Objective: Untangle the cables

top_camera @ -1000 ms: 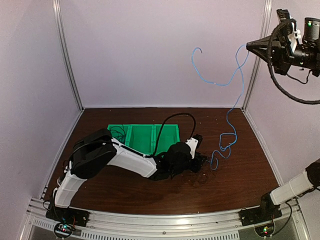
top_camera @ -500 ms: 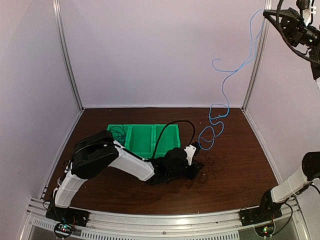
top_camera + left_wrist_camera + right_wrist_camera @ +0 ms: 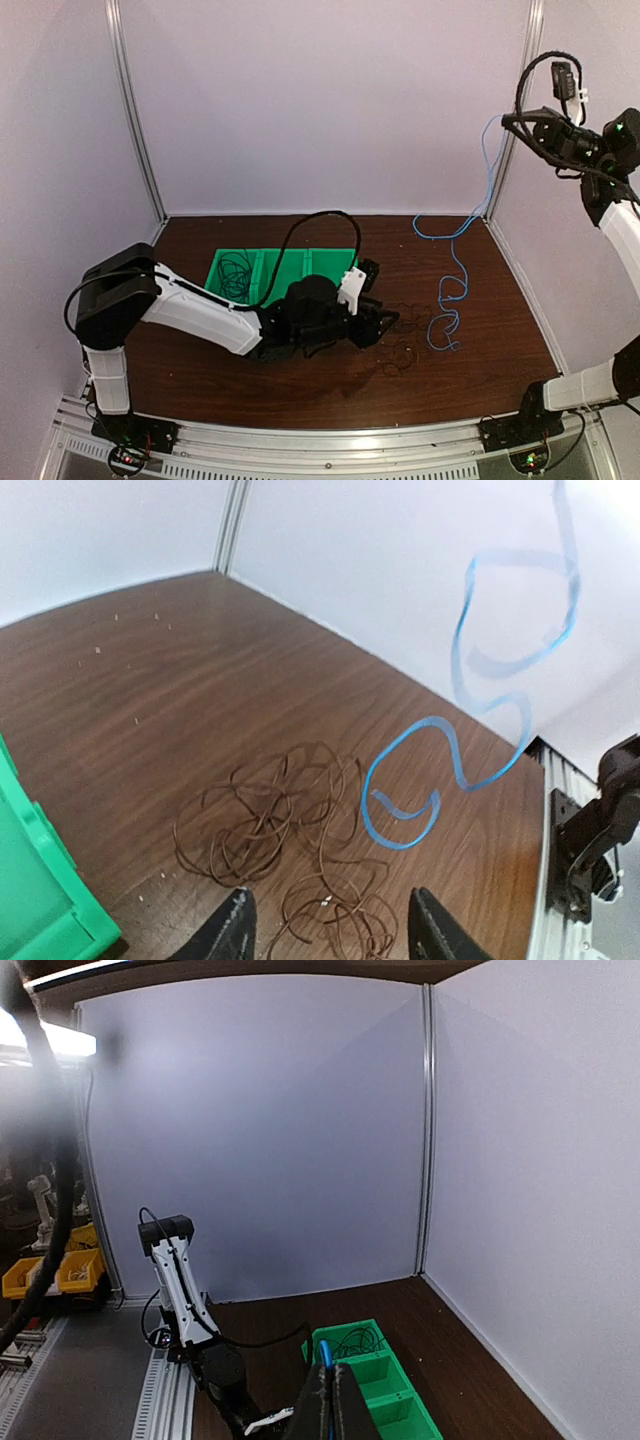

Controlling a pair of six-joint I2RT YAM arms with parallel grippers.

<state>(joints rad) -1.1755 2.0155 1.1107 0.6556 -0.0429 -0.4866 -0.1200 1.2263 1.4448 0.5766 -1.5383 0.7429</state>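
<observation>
The dark cables (image 3: 408, 338) lie in a loose tangle (image 3: 268, 825) on the brown table, right of centre. My left gripper (image 3: 385, 322) is low at the tangle's left edge, open (image 3: 330, 930), with some strands lying on the table between its fingers. High at the right, my right gripper (image 3: 506, 121) is shut (image 3: 330, 1400) on the blue cable (image 3: 324, 1352). That blue cable (image 3: 487, 170) hangs down the back right corner, and its lower loops (image 3: 400, 843) hang above the table just right of the tangle.
A green bin (image 3: 285, 275) with three compartments stands behind the left arm; its left compartment holds a coil of black wire (image 3: 235, 275). The bin's corner (image 3: 30, 900) is close to the left gripper. White walls and metal posts enclose the table.
The right arm came down from the top right corner and the blue cable dropped with it, its end hanging right of the tangle. The left arm drew back leftward and its jaws widened.
</observation>
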